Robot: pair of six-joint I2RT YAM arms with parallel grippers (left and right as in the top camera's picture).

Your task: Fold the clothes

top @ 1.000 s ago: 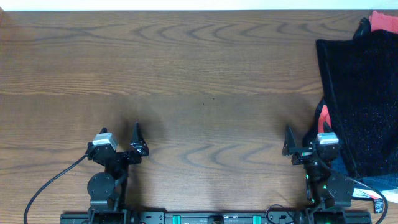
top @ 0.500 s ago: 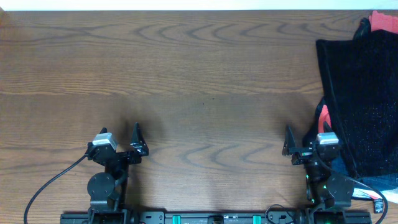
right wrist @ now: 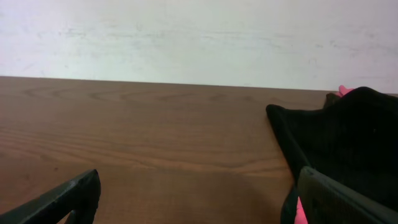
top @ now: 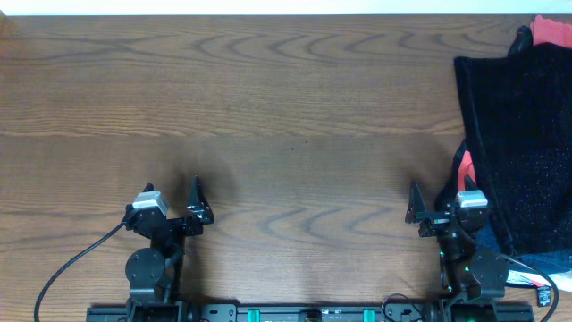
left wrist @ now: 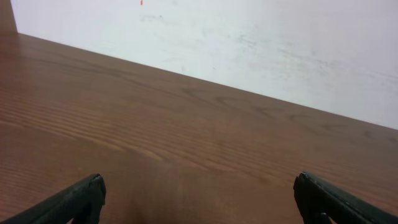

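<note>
The black clothes (top: 523, 134) are laid at 3 o'clock on the counter (top: 286, 107), over what seems a red cloth (top: 551, 31). The left end effector (left wrist: 199, 186) and right end effector (right wrist: 199, 180) are spread apart, empty.

Even bright light, soft shadows, wrist views slightly soft, no glare.

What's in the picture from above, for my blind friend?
A black sparkly garment lies at the wooden table's right edge. Both arms rest near the front, left end effector and right end effector open and empty.
</note>
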